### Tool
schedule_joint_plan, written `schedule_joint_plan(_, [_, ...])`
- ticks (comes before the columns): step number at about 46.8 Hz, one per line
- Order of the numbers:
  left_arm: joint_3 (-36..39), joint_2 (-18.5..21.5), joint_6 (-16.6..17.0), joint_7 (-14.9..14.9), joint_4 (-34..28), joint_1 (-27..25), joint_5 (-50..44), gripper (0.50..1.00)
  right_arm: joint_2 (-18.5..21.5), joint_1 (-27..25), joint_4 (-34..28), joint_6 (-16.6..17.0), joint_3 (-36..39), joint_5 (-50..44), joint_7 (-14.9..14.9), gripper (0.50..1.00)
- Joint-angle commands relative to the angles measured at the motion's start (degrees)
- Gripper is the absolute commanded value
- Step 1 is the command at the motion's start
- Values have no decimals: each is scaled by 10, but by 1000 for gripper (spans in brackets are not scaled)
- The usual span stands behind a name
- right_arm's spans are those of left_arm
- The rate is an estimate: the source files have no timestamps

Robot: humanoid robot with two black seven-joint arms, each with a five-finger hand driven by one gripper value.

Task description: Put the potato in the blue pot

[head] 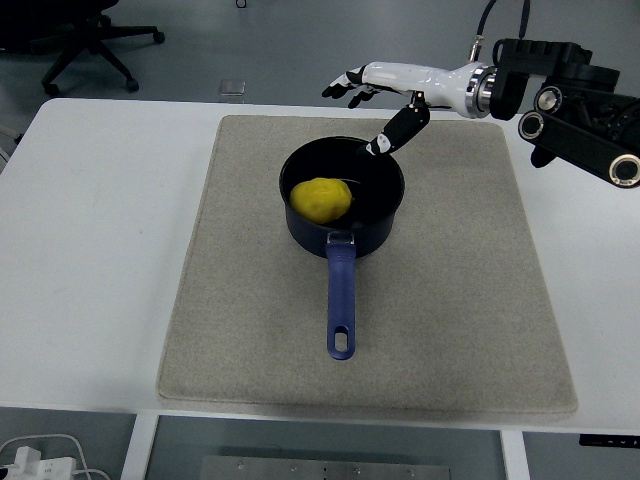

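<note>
From the head view, a white table (100,250) holds a big grey mat (250,330) that covers most of its middle. On the mat, nearer its far edge than its near edge, sits the blue pot (345,215). Its long blue handle (341,300) points straight toward the near edge of the table and has a hole at its end. The yellow potato (320,199) lies inside the pot, on the left side of the pot's floor.

The right hand (385,95) comes in from the right edge of the picture, on a black arm (575,100). The hand is white with black fingertips. It is up above the far edge of the mat, behind the pot and apart from it. Its fingers are spread wide and it holds nothing. The thumb (398,130) points down toward the pot's far right rim.

A black office chair (85,35) stands on the floor past the far left corner of the table.
</note>
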Motion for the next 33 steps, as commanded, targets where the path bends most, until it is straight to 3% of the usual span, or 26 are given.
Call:
schedule_joint_plan(1, [0, 0, 0, 0, 0, 0, 0, 996, -22, -16, 7, -1, 25, 47, 0, 885])
schedule_joint_plan(15, [0, 0, 0, 0, 0, 0, 0, 996, -92, -96, 13, -6, 112, 129, -1, 901])
schedule_joint_plan(23, [0, 0, 0, 0, 0, 0, 0, 996, -98, -143, 9, -10, 134, 189, 1, 901])
schedule_joint_plan(33, [0, 0, 0, 0, 0, 0, 0, 996, -90, -185, 5, -65, 154, 255, 1, 901])
